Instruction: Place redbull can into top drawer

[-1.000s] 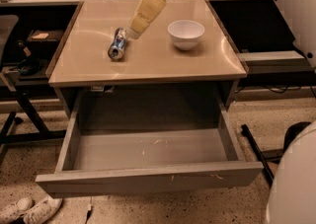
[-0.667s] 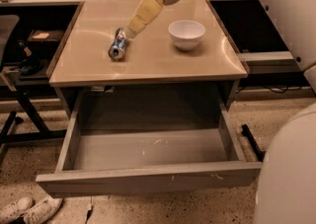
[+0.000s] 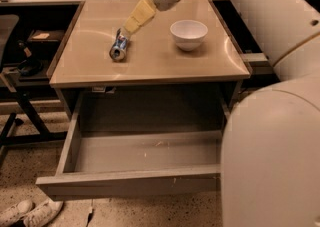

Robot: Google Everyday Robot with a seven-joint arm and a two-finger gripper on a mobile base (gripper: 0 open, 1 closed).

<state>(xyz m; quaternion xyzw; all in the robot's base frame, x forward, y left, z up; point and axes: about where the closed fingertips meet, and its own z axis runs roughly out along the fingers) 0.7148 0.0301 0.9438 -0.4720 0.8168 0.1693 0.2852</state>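
Your hand (image 3: 127, 27) sits at the far end of the redbull can (image 3: 118, 48), which lies on its side on the table (image 3: 150, 66), left of the white bowl (image 3: 188, 33). You cannot tell whether the hand is apart or together. Below, the top drawer (image 3: 130, 183) stands pulled out, its scuffed floor showing

Gripper (image 3: 126, 27) at the lying redbull can (image 3: 119, 48); top drawer (image 3: 131, 183) open.
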